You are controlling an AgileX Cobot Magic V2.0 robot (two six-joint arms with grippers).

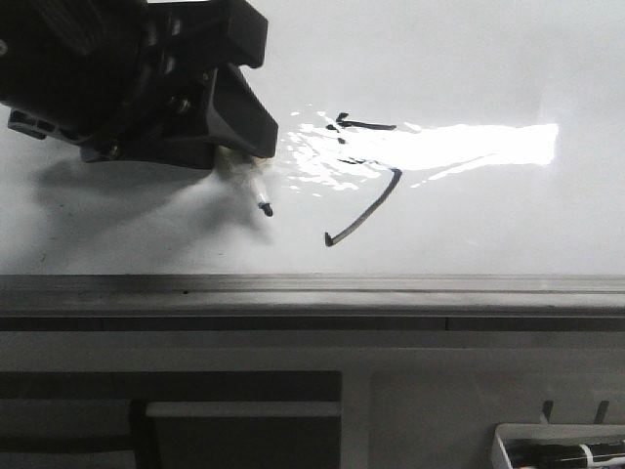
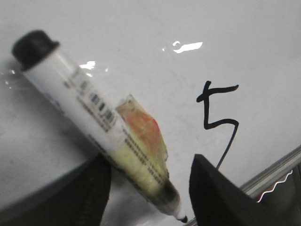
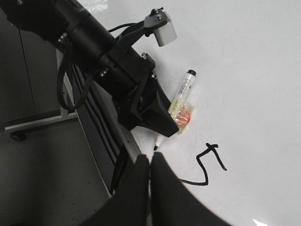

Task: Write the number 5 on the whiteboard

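The whiteboard [image 1: 488, 225] lies flat, glossy, with strong glare. The number 5 [image 1: 367, 124] is drawn on it in thin black strokes; it also shows in the left wrist view [image 2: 206, 110] and the right wrist view [image 3: 203, 168]. My left gripper [image 1: 252, 161] is just left of the 5. Its jaws [image 2: 149, 160] stand wide apart around a white marker [image 2: 94, 108] wrapped in yellowish tape. The marker touches one finger and there is a gap to the other. Its uncapped tip [image 1: 266, 207] points at the near rail. My right gripper [image 3: 149, 160] is shut and empty over the board's edge.
A grey metal rail [image 1: 312, 288] runs along the board's near edge, with grey panels below it. A white tray [image 1: 562, 449] holding dark markers sits at the lower right. In the right wrist view the floor and a wheeled stand leg [image 3: 19, 136] lie beside the board.
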